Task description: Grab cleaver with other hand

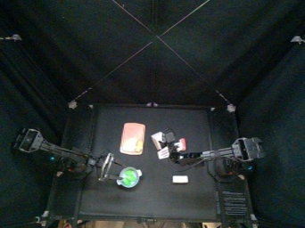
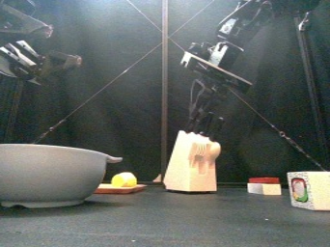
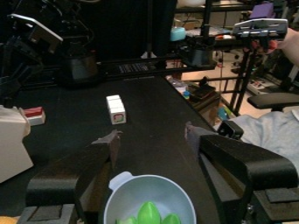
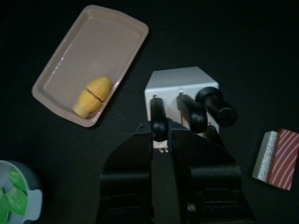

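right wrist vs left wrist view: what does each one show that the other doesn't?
Only the right wrist view shows the pink tray with a yellow piece on it, the dark handles in the knife block, and the right end effector closed on one handle. Only the left wrist view shows the small white cube, the open left end effector, and a room beyond the table. Both share the knife block and the bowl with green items.
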Robot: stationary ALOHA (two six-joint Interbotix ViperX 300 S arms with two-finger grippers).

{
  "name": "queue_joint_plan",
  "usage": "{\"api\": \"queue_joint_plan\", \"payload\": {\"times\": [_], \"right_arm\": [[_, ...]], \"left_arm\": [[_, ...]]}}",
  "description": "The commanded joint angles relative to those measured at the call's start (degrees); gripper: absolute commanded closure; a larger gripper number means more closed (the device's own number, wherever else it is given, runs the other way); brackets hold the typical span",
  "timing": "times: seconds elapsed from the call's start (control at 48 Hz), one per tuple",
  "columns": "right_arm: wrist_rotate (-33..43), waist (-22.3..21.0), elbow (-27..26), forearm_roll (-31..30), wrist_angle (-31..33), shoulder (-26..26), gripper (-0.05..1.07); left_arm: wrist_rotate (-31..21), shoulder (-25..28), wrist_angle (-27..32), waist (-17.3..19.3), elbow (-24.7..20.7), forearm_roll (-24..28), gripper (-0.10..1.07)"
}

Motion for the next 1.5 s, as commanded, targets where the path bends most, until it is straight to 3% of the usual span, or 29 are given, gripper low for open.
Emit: {"api": "queue_joint_plan", "payload": {"times": [0.0,0.562,1.292,1.479], "right_arm": [[-0.3,0.2,-1.3,-0.4,0.4,-2.3,0.63],[-0.1,4.6,-1.5,-2.4,7.8,-8.3,0.63],[-0.1,11.7,1.1,-7.4,8.3,-18.3,0.64],[0.4,13.8,4.0,-12.3,6.5,-21.5,0.64]], "left_arm": [[0.2,0.0,-0.3,0.1,-0.5,-0.1,0.03],[0.1,0.0,-0.3,0.3,-0.4,-0.1,0.03],[0.2,-0.2,-0.3,0.8,-0.7,-0.1,0.02],[0.0,-1.2,-0.4,1.0,-1.3,-0.1,0.03]]}}
